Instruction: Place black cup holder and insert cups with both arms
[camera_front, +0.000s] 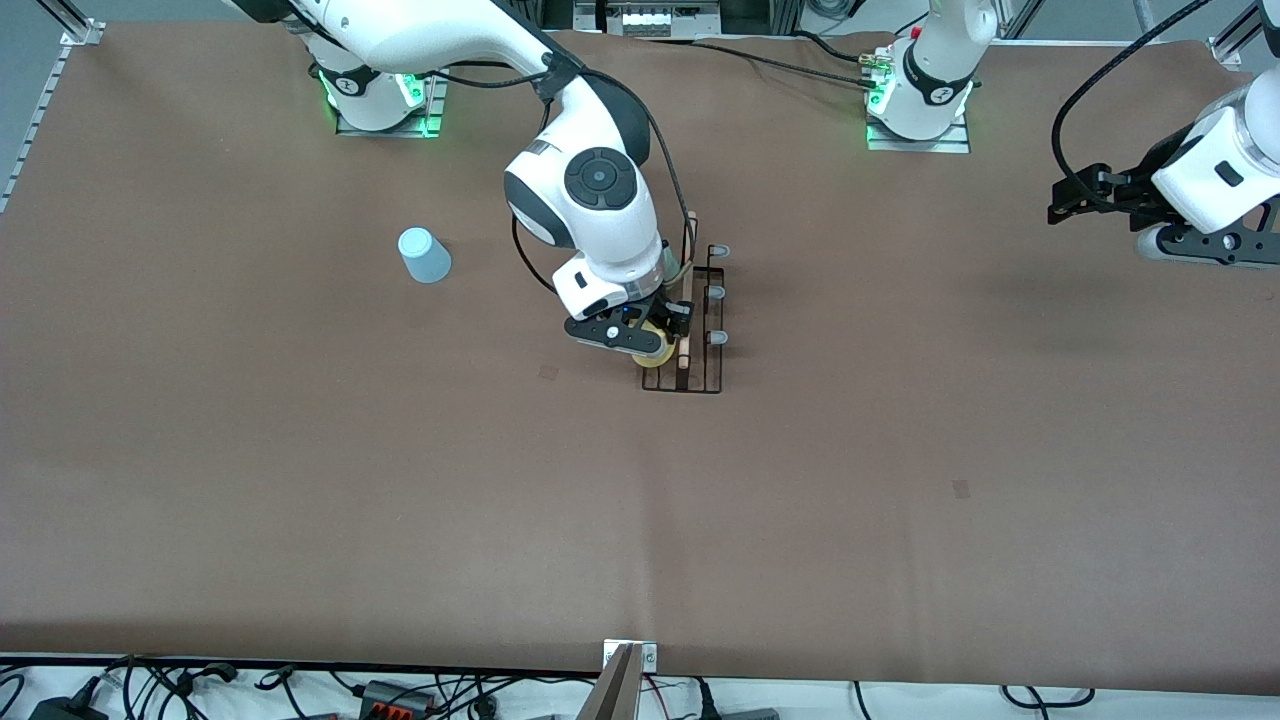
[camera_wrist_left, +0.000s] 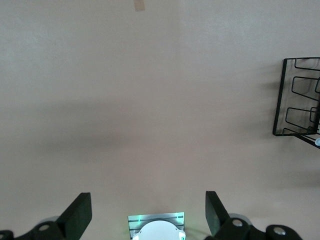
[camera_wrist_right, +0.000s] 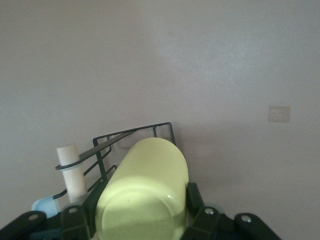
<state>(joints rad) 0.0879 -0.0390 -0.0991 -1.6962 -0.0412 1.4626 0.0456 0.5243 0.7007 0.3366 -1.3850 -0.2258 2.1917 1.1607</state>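
- Right claw (camera_front: 652, 335): clenched on the yellow cup (camera_wrist_right: 142, 192), one finger on each side of its wall. The cup's closed base faces the wrist camera, and its length runs away from the claw over the rack.
- Black cup holder (camera_front: 700, 340): it stands on the brown bench (camera_front: 300, 480), directly under the right claw. Its wire base frame (camera_wrist_right: 150, 131) shows just past the held cup; its light wooden rod handle (camera_wrist_right: 71, 172) stands just beside the cup.
- Pegs: three grey-tipped pegs (camera_front: 717, 292) show in a row on the holder's side toward the left arm's end of the bench — all three bare. The pegs on the claw's side are covered by the arm.
- A pale blue shape sits low beside the wooden rod in the right wrist view; what it is cannot be told.
- Light blue cup (camera_front: 425, 256): upside down on the bench, well apart from the right claw, toward the right arm's end. Nothing touches it.
- Left claw (camera_front: 1075, 200): released, fingers (camera_wrist_left: 80, 215) spread wide with nothing between them. It hangs over bare bench at the left arm's end — the arm waits.
- From the left claw, one end of the holder's wire frame (camera_wrist_left: 295, 97) is seen off to one side, well apart.
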